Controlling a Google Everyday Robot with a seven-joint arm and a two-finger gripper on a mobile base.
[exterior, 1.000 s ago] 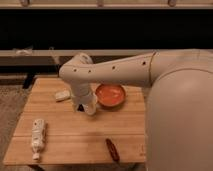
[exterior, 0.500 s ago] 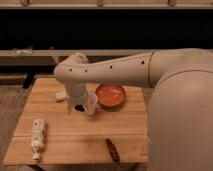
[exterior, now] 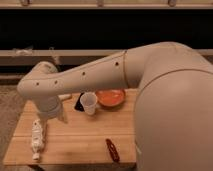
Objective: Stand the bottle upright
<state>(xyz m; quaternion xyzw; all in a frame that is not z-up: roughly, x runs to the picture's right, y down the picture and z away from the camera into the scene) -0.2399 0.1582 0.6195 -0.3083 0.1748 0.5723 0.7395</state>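
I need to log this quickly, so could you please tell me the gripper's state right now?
Gripper: over the table's left part, near the lying bottle; partly open.

The bottle point(exterior: 37, 136) lies left on the table point(exterior: 80, 145); end effector point(exterior: 56, 114) seemingly just right of it, cup point(exterior: 88, 103) behind.

**Open wood through the middle, a crowded back row**

The gripper point(exterior: 56, 114) hangs well above the left of the table point(exterior: 80, 137), near the bottle point(exterior: 36, 136), which lies along the left edge. From there bare board runs right to a dark red thing point(exterior: 112, 150) near the front edge. Behind, a cup point(exterior: 89, 103), a dark object point(exterior: 79, 104) just beside it and an orange bowl point(exterior: 110, 97) fill the back. The arm point(exterior: 85, 77) spans above them, and the robot's body point(exterior: 175, 115) walls off the right side.
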